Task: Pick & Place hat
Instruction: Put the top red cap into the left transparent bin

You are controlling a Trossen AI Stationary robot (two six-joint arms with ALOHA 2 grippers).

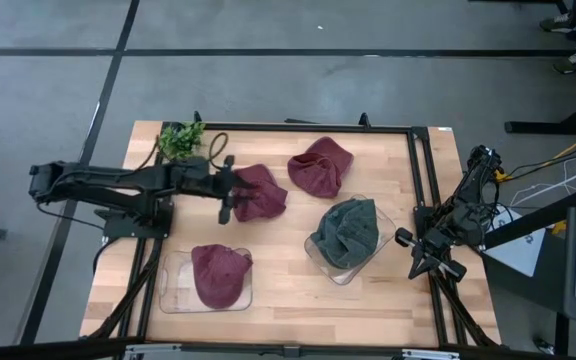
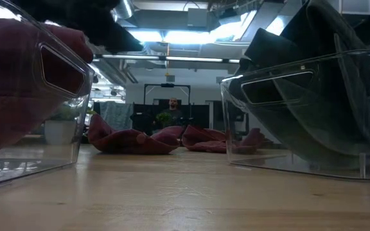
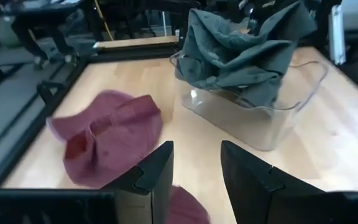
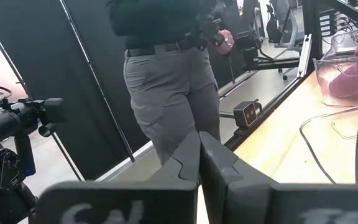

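Note:
Two maroon hats lie loose on the table: one (image 1: 260, 192) left of centre and one (image 1: 320, 167) toward the far edge. A third maroon hat (image 1: 220, 275) sits in a clear tray at the near left. A grey-green hat (image 1: 348, 232) fills a clear bin (image 3: 272, 124). My left gripper (image 1: 230, 190) is open at the left edge of the nearer loose hat, a bit of which (image 3: 188, 208) shows between its fingers in the left wrist view. I cannot tell whether they touch it. My right gripper (image 4: 199, 155) is shut and waits at the table's right edge (image 1: 418, 250).
A small green plant (image 1: 180, 138) stands at the far left corner. A black frame rail (image 1: 413, 170) borders the table top. The low view shows both clear containers (image 2: 313, 96) (image 2: 24, 96) close by. A person (image 4: 166, 74) stands beyond the table in the right wrist view.

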